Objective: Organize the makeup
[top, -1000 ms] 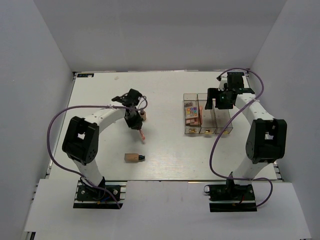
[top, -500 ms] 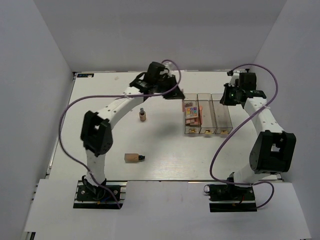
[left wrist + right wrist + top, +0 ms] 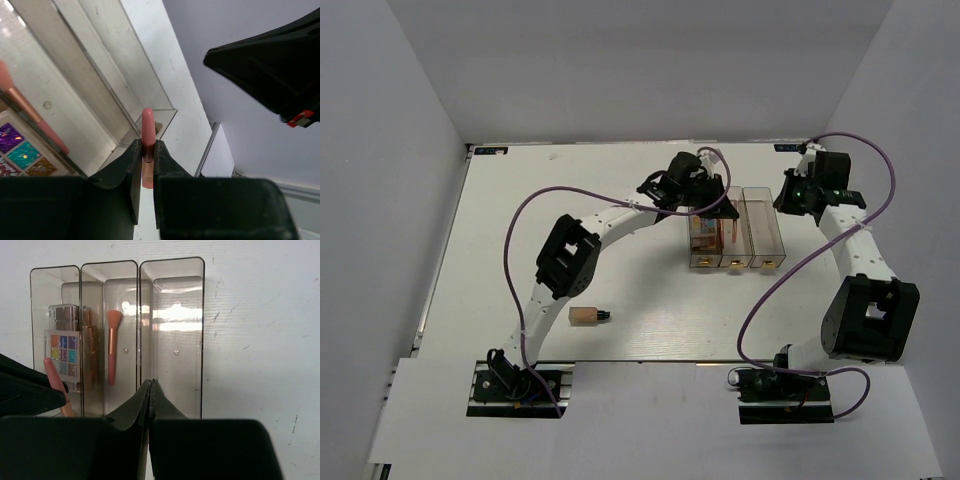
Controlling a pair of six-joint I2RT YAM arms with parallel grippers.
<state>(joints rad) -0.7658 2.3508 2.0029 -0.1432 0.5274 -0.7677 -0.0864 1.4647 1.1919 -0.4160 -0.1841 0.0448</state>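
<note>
1. Between my left jaws, clamped above the boxes, a thin pink-orange brush shows one end only.
2. My right jaws are together, holding nothing.
3. Inside the leftmost clear rectangular box sits a multicoloured eyeshadow palette; the middle box holds a second pink brush.

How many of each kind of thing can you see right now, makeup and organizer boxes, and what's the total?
Clear organizer boxes: 3
Pink-orange brushes: 2, one in the left gripper
Foundation bottles: 1 in view
Eyeshadow palettes: 2 distinct, maybe more stacked
Total: 8 in view
</note>
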